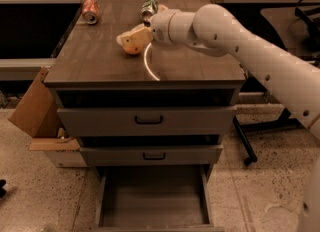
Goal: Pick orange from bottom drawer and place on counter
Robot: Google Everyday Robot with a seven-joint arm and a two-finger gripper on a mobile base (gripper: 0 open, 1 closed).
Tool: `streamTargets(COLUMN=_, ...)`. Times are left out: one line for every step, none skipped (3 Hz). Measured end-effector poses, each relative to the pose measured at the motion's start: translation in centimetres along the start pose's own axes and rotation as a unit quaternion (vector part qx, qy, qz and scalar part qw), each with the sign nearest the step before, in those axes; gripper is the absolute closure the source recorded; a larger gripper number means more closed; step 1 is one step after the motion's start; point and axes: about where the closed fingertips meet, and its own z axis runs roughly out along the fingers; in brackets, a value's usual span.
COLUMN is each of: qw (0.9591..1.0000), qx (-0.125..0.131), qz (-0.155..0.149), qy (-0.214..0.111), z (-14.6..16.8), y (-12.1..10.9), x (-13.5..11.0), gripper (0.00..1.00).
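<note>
My gripper (132, 41) is over the middle of the counter (95, 58), reaching in from the right on the white arm. Its cream fingers (137, 37) are open above the orange (131, 50), which shows just below them, close to the counter top or touching it; I cannot tell which. The thin curved white line (147, 65) runs just right of the orange. The bottom drawer (152, 203) is pulled out at the foot of the cabinet, and its plain grey inside holds nothing.
A crushed reddish soda can (90, 11) lies at the counter's back left and a green can (148, 8) at the back middle. The two upper drawers (148, 121) are shut. A cardboard box (35, 108) leans left of the cabinet. A chair base (247, 143) stands right.
</note>
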Motion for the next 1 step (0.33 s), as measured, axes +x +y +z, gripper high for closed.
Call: streamTargets(qw=0.9993, qx=0.012, qz=-0.028, qy=-0.021, z=-4.48, y=0.09, x=-3.92, gripper=0.0)
